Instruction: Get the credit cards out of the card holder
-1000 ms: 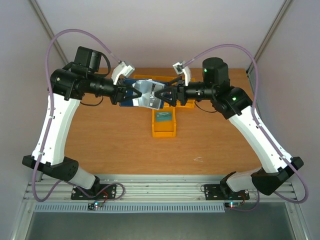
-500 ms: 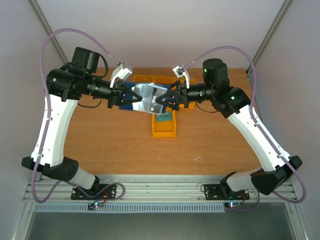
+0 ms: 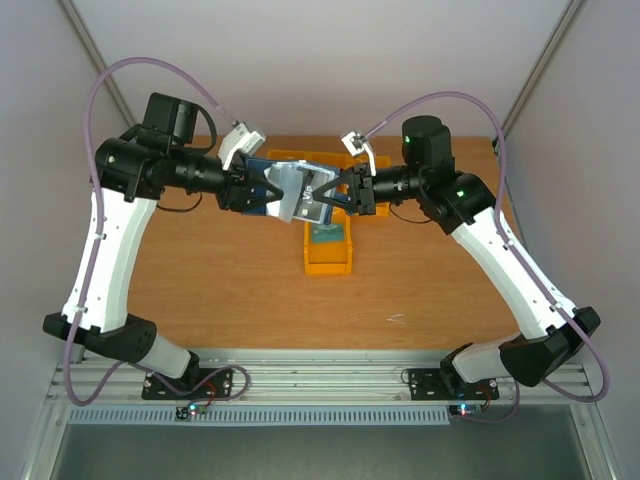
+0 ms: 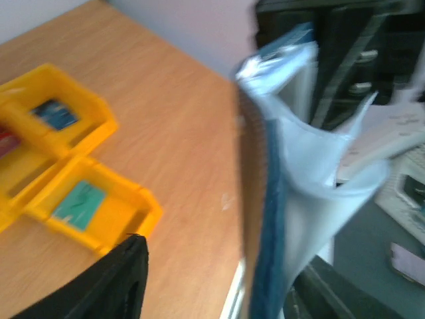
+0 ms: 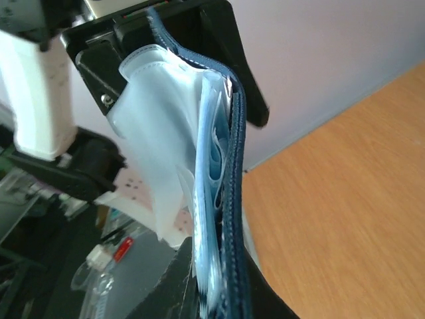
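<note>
The card holder hangs in the air between my two grippers, navy outside, with pale blue-grey sleeves fanned open. Lettering of a pale grey credit card shows at its right end. My right gripper is shut on the holder's edge; in the right wrist view the navy cover and the sleeves run down between the right gripper's dark fingers. My left gripper is open. In the left wrist view the holder stands edge-on near one finger, far from the other finger.
Yellow bins stand on the wooden table under the holder. One bin holds a teal card, another a blue card. More yellow bins lie behind, near the back wall.
My right gripper has shut on the holder's right edge after standing wide open. My left gripper's jaws have parted. The holder has stayed in the air between them.
</note>
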`<state>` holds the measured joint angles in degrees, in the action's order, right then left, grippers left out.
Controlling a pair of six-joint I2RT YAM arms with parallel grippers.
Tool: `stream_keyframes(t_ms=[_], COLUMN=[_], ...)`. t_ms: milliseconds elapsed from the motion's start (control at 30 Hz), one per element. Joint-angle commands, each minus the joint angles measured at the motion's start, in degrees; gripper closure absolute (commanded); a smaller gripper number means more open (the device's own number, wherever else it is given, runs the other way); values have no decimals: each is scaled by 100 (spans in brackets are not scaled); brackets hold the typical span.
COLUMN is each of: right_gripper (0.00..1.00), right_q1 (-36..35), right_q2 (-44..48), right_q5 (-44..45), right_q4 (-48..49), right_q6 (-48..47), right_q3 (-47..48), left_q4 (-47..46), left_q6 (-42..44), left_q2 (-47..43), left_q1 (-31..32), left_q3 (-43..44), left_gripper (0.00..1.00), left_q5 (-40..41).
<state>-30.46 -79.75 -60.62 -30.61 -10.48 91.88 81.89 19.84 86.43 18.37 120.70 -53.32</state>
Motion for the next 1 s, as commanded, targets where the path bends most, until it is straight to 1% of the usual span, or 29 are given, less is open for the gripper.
stream_keyframes(t_ms=[0, 67, 100, 133, 167, 267, 333, 367, 433, 500, 567, 600, 667, 733, 867, 900, 967], right_gripper=[99, 99, 99, 99, 99, 99, 99, 99, 99, 99, 99, 99, 99, 99, 99, 99, 99], right_q1=[27, 22, 18, 12, -14, -283, -534, -646, -812, -959, -1096, -1146, -1153, -1149, -1148, -1145, -1112], right_q2=[-5, -262, -433, -645, -835, -1243, -1442, -1548, -1722, -1856, -1941, -1967, -1943, -1865, -1648, -1563, -1375], right_q5=[1417, 2844, 3617, 4437, 5133, 6705, 7106, 7191, 7024, 6648, 6191, 5880, 5164, 4659, 3867, 3756, 3415], right_q4=[-1019, -2136, -2670, -3278, -3788, -4483, -4692, -4743, -4721, -4545, -4351, -4246, -4004, -3755, -3361, -3232, -2949], right_q6=[-198, -77, 43, 160, 255, 271, 281, 294, 329, 394, 325, 301, 228, 179, 61, 37, 5], right_q3=[404, 804, 1080, 1355, 1638, 2089, 2322, 2437, 2626, 2724, 2839, 2890, 2889, 2838, 2656, 2577, 2375], left_q4=[-823, -1090, -1189, -1270, -1308, -1267, -1140, -1052, -929, -941, -1049, -1126, -1306, -1520, -1902, -1933, -1952], left_q6=[-739, -830, -821, -809, -793, -715, -610, -529, -434, -545, -724, -865, -1173, -1453, -2111, -2284, -2371], left_q2=[-124, -147, -164, -182, -209, -251, -251, -261, -267, -283, -281, -275, -233, -183, -128, -119, -120], left_q1=[-57, -62, -66, -70, -72, -76, -66, -64, -36, 28, 149, 198, 236, 237, 231, 218, 137], left_q3=[-401, -678, -802, -905, -984, -1037, -1017, -1007, -1061, -1241, -1380, -1430, -1481, -1501, -1653, -1677, -1706], left_gripper=[38, 33, 31, 29, 28, 27, 29, 32, 39, 49, 59, 62, 64, 64, 61, 61, 61], left_q5=[2434, 3558, 3959, 4218, 4297, 3947, 3412, 3056, 2136, 1058, 450, 289, 67, -63, -305, -292, -124])
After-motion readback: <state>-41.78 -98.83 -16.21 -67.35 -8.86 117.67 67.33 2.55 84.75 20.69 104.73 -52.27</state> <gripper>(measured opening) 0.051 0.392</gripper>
